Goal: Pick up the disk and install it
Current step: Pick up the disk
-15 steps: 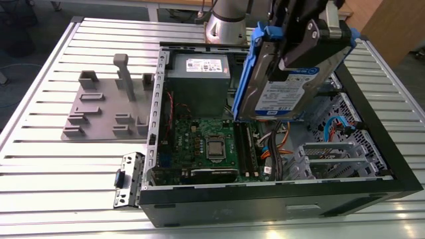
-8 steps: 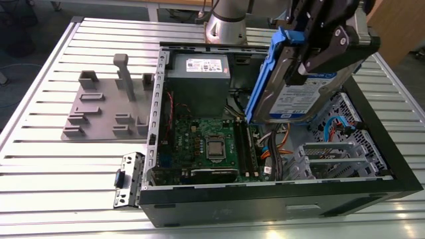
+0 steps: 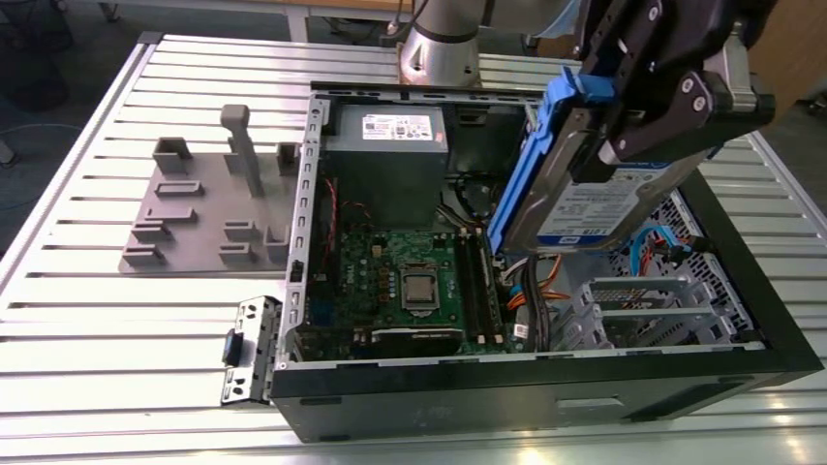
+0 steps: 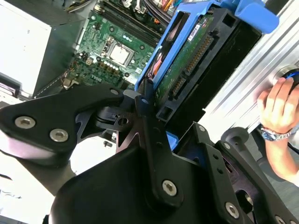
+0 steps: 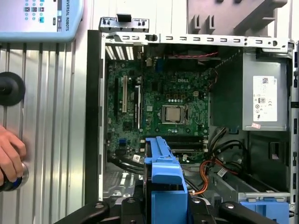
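The disk (image 3: 584, 199), a silver drive with a white-and-blue label in a blue carrier bracket, hangs tilted on edge above the open computer case (image 3: 517, 387). My gripper (image 3: 653, 102) is shut on the disk's upper end, at the exterior view's right. In the second wrist view the black fingers (image 4: 148, 112) clamp the disk (image 4: 184, 60), whose connector edge faces the camera. In the first wrist view the blue carrier (image 5: 163, 179) sticks out from the gripper (image 5: 163, 212) over the case's lower bay, near the motherboard (image 5: 163, 107).
A grey power-supply box (image 3: 385, 145) fills the case's far corner. A metal drive cage (image 3: 646, 310) and orange and blue cables (image 3: 549, 281) lie under the disk. A grey fixture (image 3: 194, 208) stands at the exterior view's left. A person's hand (image 4: 279, 105) grips a dark, round object at the slatted table.
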### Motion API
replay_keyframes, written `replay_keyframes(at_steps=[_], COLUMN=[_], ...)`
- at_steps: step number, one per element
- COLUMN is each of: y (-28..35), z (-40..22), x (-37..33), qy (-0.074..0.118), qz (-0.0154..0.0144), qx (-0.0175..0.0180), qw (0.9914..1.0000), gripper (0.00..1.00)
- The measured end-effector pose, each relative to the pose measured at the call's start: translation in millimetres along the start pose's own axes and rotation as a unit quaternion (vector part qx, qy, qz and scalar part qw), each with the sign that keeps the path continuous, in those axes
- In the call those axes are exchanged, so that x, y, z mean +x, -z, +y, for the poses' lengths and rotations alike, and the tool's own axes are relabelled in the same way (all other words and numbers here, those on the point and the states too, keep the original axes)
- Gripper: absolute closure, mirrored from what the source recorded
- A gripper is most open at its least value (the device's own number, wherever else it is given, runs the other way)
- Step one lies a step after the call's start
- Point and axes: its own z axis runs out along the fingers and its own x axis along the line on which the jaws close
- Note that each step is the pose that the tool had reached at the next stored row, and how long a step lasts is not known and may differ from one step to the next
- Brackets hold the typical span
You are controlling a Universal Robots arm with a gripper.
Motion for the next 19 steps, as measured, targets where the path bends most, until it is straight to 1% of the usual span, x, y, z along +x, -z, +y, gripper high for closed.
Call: replay_keyframes(at_steps=[5,14,17,19], y=[0.2,0.2,0.1,0.2], z=[-3.2,-10.2,-14.0,-18.4], x=[8.6,20.3,24.5,27.0], qy=[0.0,0.0,0.0,0.0], qz=[0.0,0.0,-0.0001,0.0], qx=[-0.0001,-0.0003,-0.0007,-0.0013], qw=[1.0,1.0,1.0,1.0], gripper=[0.64,0.64,0.64,0.64])
